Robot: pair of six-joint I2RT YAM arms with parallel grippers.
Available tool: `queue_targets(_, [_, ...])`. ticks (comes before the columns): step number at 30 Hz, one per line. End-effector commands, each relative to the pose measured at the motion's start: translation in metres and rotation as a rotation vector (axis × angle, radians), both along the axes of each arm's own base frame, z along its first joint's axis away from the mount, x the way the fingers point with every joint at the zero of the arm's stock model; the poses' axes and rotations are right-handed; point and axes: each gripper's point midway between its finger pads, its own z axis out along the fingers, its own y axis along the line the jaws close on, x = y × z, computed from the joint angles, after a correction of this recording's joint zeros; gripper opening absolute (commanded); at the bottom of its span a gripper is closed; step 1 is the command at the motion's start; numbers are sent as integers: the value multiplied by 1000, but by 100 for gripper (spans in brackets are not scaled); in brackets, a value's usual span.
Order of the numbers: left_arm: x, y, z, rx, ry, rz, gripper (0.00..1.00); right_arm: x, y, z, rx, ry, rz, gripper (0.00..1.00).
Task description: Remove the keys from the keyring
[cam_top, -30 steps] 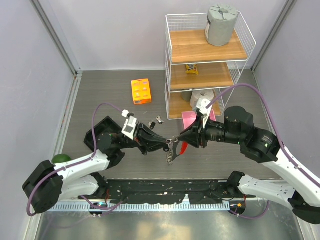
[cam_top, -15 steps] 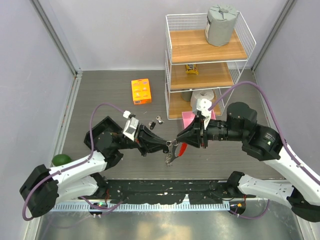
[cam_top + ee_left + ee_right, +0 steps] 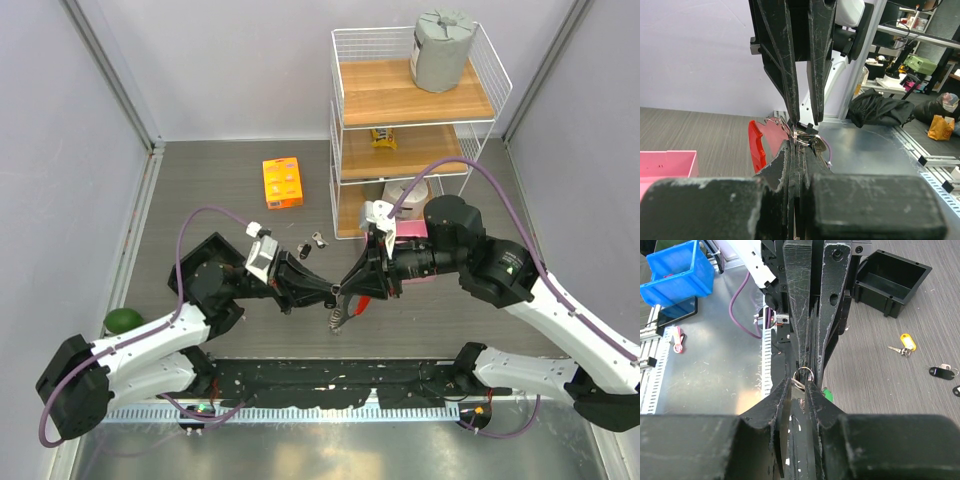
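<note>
The keyring point(image 3: 341, 297) is held above the table between both grippers. Its red fob point(image 3: 366, 298) and several keys point(image 3: 338, 318) hang below it. My left gripper point(image 3: 332, 293) comes in from the left and is shut on the thin ring point(image 3: 801, 136), with the red fob point(image 3: 757, 145) beside it. My right gripper point(image 3: 351, 288) comes in from the right. Its tips point(image 3: 802, 384) are still part open around the small ring point(image 3: 804, 374). A green tag point(image 3: 827, 394) peeks out behind. Loose keys point(image 3: 311, 245) lie on the table, one with a yellow tag point(image 3: 908, 343) and one dark-headed point(image 3: 942, 371).
An orange box point(image 3: 283, 183) lies at the back left. A white wire shelf point(image 3: 412, 110) stands at the back right, with a pink box point(image 3: 408, 233) at its foot. A green ball point(image 3: 122, 320) sits at the far left. A black tray point(image 3: 892, 274) shows in the right wrist view.
My right arm has swung left and its wrist has moved closer over the ring. The bunch has shifted slightly left. My left gripper keeps its grip.
</note>
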Motion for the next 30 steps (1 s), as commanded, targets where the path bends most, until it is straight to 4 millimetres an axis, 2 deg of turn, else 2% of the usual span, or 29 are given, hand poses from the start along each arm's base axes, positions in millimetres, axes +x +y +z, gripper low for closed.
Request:
queue_targets(1, [-6, 6, 32, -76, -91, -2, 0, -5, -3, 19, 40, -42, 22, 23])
queue_targets(7, [-7, 6, 35, -80, -89, -8, 0, -9, -1, 15, 31, -40, 44, 23])
queue_targets(13, [-9, 6, 36, -78, -95, -20, 0, -4, 3, 3, -4, -42, 28, 23])
queue_targets(24, [-11, 7, 36, -77, -94, -26, 0, 9, -5, 1, -33, -90, -54, 23])
queue_targets(30, [-11, 7, 35, -77, -92, -24, 0, 3, -4, 0, -27, -83, -20, 22])
